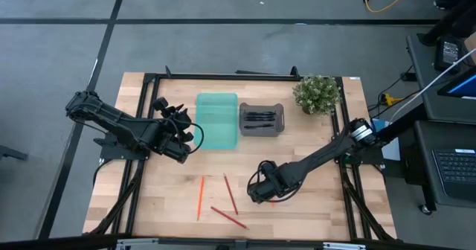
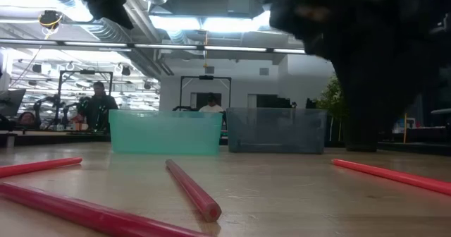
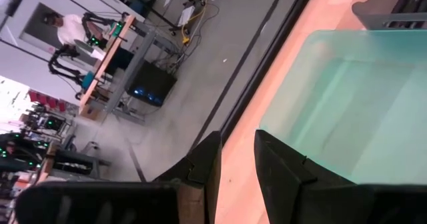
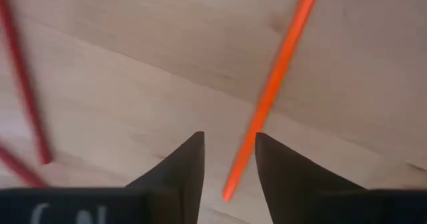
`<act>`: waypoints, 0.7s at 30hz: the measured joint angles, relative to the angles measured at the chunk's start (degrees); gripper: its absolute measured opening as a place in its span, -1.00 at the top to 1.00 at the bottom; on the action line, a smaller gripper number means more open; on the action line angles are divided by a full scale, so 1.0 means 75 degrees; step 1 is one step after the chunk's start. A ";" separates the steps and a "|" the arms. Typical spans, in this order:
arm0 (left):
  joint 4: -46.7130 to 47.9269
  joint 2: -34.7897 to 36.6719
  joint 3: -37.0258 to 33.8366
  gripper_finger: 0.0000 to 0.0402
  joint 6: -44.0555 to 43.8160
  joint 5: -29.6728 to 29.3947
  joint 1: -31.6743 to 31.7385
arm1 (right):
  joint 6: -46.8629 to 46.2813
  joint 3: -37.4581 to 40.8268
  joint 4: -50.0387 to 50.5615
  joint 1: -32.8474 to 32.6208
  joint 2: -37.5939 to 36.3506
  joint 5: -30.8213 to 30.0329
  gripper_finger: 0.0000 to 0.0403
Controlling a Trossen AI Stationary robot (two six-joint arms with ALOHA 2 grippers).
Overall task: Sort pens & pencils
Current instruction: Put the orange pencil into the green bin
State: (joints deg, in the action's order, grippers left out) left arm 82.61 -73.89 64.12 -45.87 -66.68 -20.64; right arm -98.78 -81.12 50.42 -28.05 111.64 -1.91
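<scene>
My right gripper [image 4: 227, 154] hung low over the table, jaws apart astride an orange pencil [image 4: 277, 84], lined up to pinch it. Three more pencils [image 1: 230, 194] lay left of it, well short of the green bin [image 1: 217, 120]. Only the high view showed the pens [image 1: 260, 119] already in the grey bin [image 1: 262, 130]. My left gripper [image 3: 233, 167] waited, jaws apart, beside the green bin.

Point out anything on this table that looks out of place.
Nothing damaged or spilled. The pencils lie scattered at odd angles on the table; the teal bin is empty, while the pens are in the grey bin.
</scene>
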 joint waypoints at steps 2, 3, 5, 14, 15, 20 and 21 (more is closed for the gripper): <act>0.0012 0.0000 0.0000 0.58 0.0000 -0.0005 0.0000 | 0.0011 0.0000 0.0042 0.0000 0.0171 0.0172 0.33; 0.0012 0.0000 0.0000 0.58 0.0000 -0.0010 0.0000 | 0.0025 0.0000 0.0088 0.0002 0.0231 0.0281 0.33; 0.0012 0.0000 0.0000 0.58 0.0000 -0.0037 0.0000 | 0.0066 0.0003 0.0302 0.0000 0.0330 0.0359 0.33; 0.0004 0.0000 0.0000 0.58 -0.0009 -0.0058 0.0000 | 0.0210 0.0003 0.0533 0.0017 0.0433 0.0341 0.33; -0.0005 0.0000 0.0000 0.58 -0.0012 -0.0058 0.0000 | 0.0213 0.0003 0.0550 0.0017 0.0433 0.0306 0.33; -0.0021 0.0000 0.0000 0.58 -0.0020 -0.0058 0.0000 | 0.0221 0.0003 0.0550 0.0041 0.0433 0.0001 0.33; -0.0023 0.0000 0.0000 0.58 -0.0023 -0.0058 0.0000 | 0.0221 0.0003 0.0550 0.0060 0.0433 0.0001 0.33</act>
State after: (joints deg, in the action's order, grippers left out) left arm 82.44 -73.89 64.12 -46.04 -67.11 -20.64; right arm -97.12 -81.10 54.54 -27.61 114.89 -1.90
